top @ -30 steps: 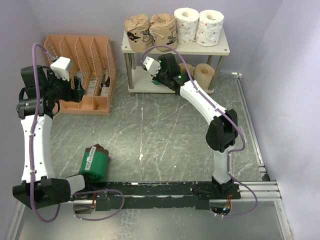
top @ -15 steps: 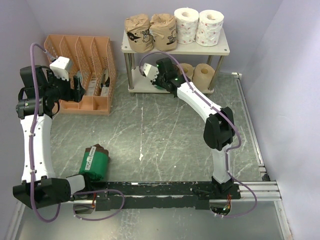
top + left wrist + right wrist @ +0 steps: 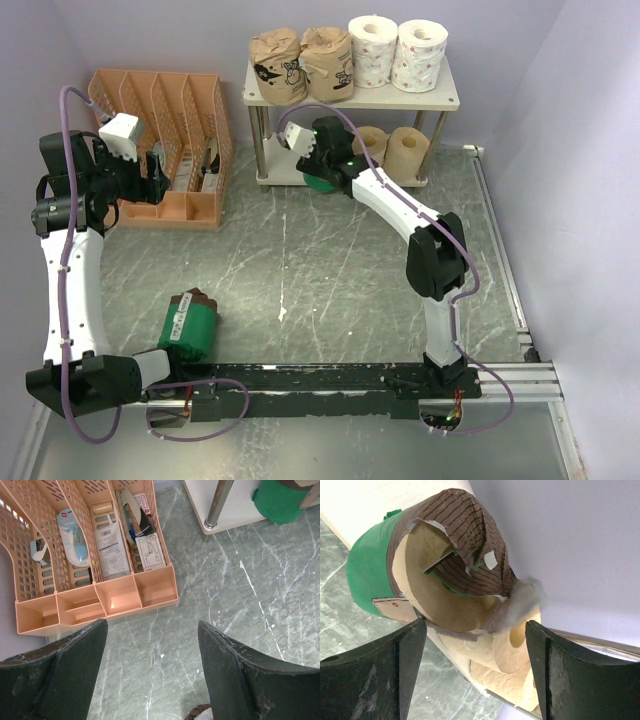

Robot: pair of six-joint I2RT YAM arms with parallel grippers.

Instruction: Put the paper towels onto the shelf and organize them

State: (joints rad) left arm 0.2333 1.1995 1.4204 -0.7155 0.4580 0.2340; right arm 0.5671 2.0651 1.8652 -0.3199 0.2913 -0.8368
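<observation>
Right wrist view, entry 1: right claw (image 3: 475,624), jaws spread wide, neither finger touching anything.

Entry 2: green-wrapped roll (image 3: 367,575), standing on end on the lower board (image 3: 375,502) of the shelf (image 3: 352,98), straight ahead of the right claw and in line with the gap between its fingers. Its brown striped end faces the claw.

Entry 3: tan roll (image 3: 512,652), on the same board, just beyond the green-wrapped roll on the claw's right-finger side; whether the two touch cannot be told.

Top external view, entry 4: top board of the shelf, above the right claw, carrying two brown cartoon-print rolls (image 3: 277,65) and two white speckled rolls (image 3: 420,55) in one row.

Entry 5: second green roll (image 3: 192,325), lying on the table (image 3: 320,270), well apart from both claws.

Left wrist view, entry 6: left claw (image 3: 152,630), jaws wide, nothing between them, above bare table.

Entry 7: orange organizer (image 3: 95,600), ahead of the left claw, toward its left finger.
</observation>
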